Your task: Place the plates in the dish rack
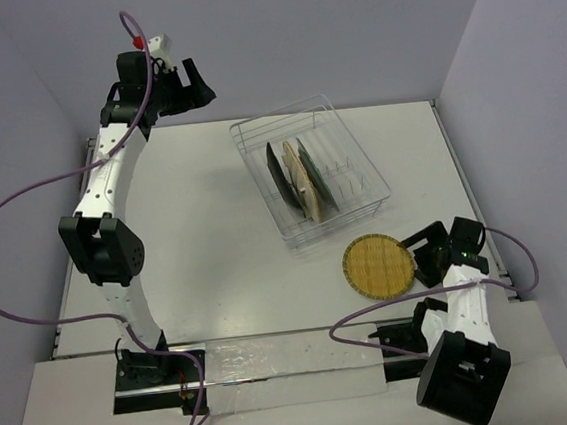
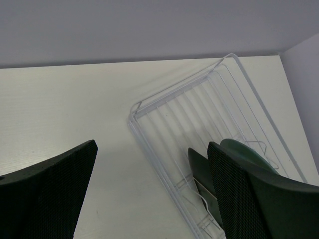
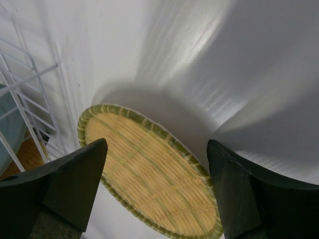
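Note:
The tan woven round plate (image 1: 378, 265) lies flat on the table, just in front of the dish rack (image 1: 279, 112). My right gripper (image 1: 415, 257) is open at the plate's right edge. In the right wrist view its dark fingers (image 3: 75, 174) stand either side of the woven plate (image 3: 149, 172), apart from it. Three plates stand upright in the rack: a black one (image 1: 278, 173), a tan one (image 1: 304, 182) and a grey-blue one (image 1: 318, 174). My left gripper (image 1: 199, 88) is open, raised high at the back left, holding nothing.
The left wrist view looks down on the wire rack (image 2: 209, 99) with the dark plate (image 2: 199, 167) and the grey-blue plate (image 2: 244, 148) behind its right finger. The rack's wires (image 3: 20, 94) sit close left of the woven plate. Walls enclose the table.

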